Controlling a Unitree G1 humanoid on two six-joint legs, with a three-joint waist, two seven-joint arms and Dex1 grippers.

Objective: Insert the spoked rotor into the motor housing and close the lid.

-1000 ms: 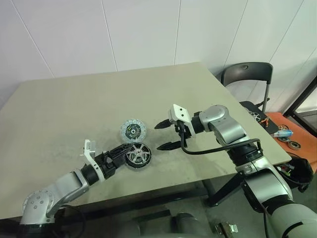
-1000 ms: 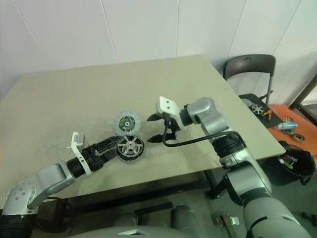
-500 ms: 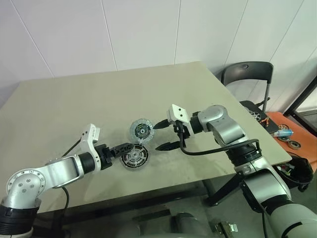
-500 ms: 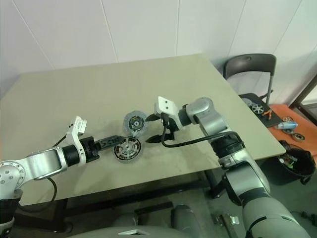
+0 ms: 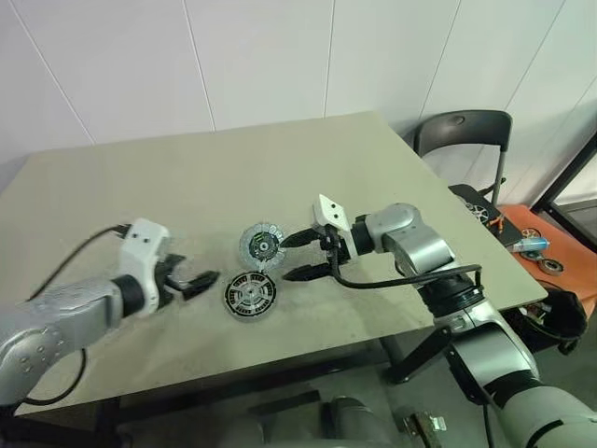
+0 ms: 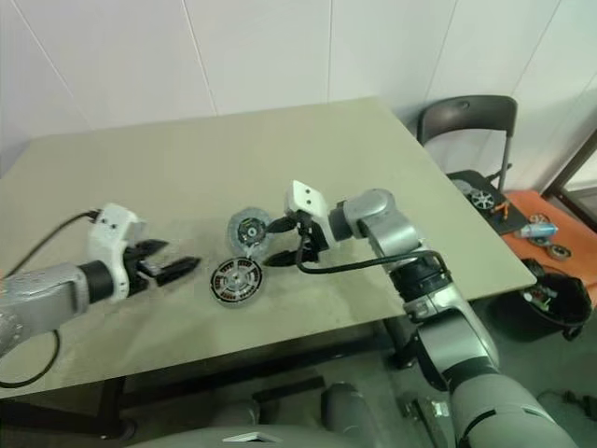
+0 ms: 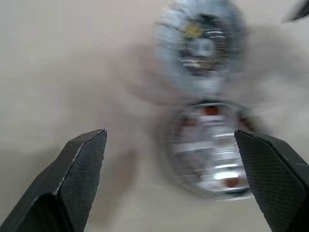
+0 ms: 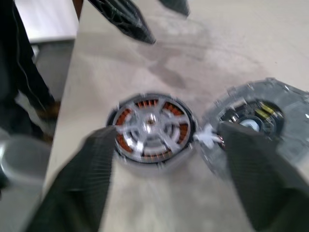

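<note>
Left hand [image 5: 198,280] is now clear, wide open, w/ black spoked rotor [image 5: 250,295] seated in copper-wound housing. Right hand [image 5: 298,256], half-open, is narrowing beside round silver-grey lid [image 5: 263,246] on beige table [image 5: 140,196]; lid closure pending.

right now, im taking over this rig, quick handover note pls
Left gripper: open, empty, off to the left of the parts.
Right gripper: open above the table, just right of the lid, not clearly gripping.
Spoked rotor sits in the motor housing on the table; copper shows between the spokes.
Lid lies just behind it, segmented face up.
Done: rotor inserted.
Left: pick up the lid and close it over the housing.
</note>
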